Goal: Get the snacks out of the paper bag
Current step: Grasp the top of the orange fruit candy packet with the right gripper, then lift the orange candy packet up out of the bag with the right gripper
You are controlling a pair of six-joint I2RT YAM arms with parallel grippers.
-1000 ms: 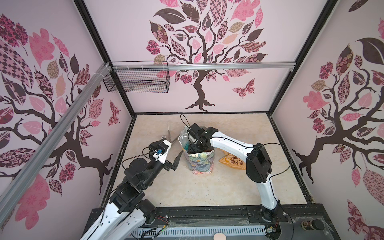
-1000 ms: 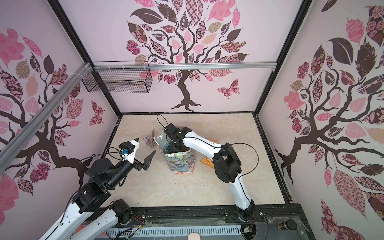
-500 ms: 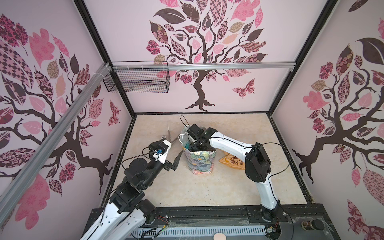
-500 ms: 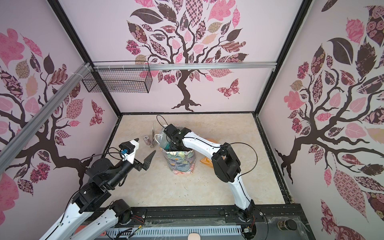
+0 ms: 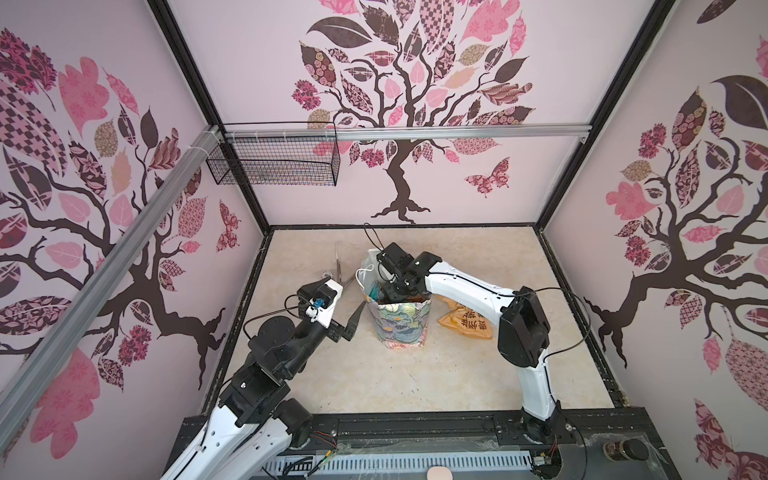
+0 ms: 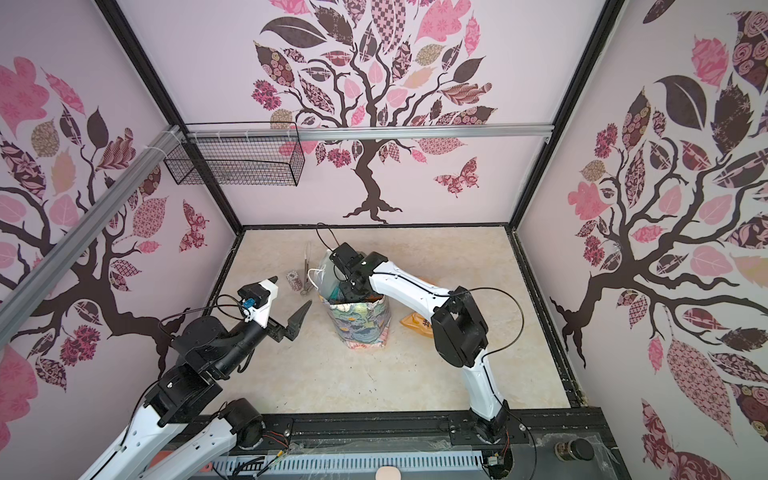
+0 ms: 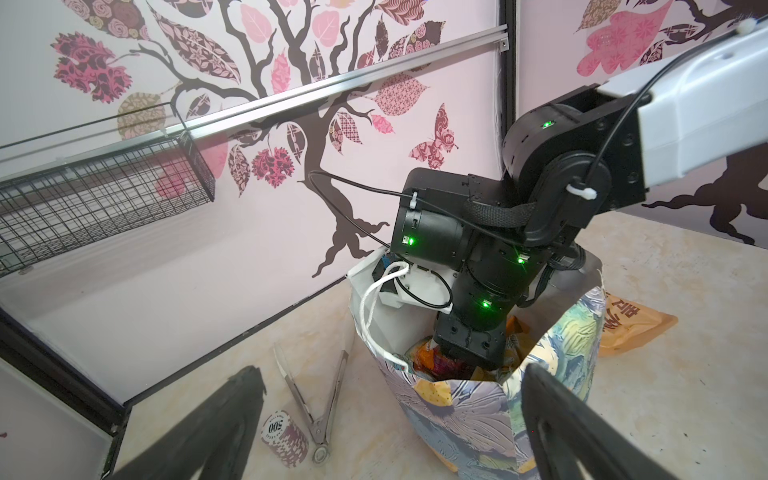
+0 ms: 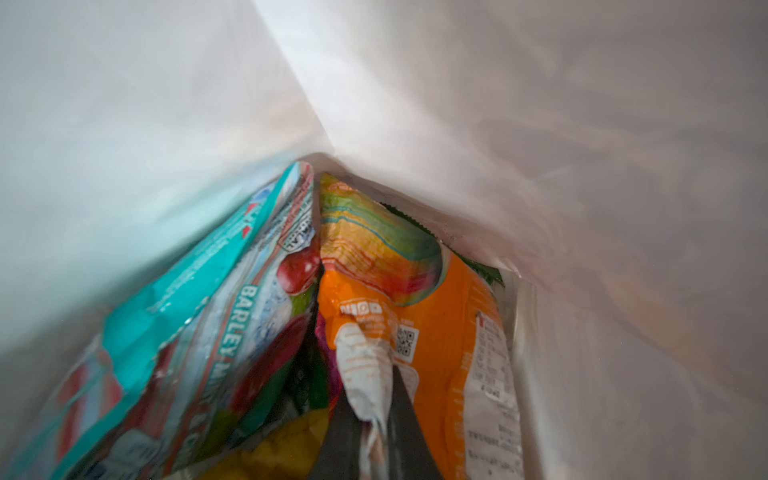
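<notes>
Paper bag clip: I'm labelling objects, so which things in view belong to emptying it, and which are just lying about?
Job: paper bag, orange-white packet pinched by the right gripper, teal-red packet inside, large orange packet lying beside the bag.
Lying about: metal tongs, chip stack, wire basket on the wall.

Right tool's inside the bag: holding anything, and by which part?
Right tool is shut on the orange-white packet, pinching its white crinkled flap, inside the paper bag. Left tool is open, empty.
</notes>
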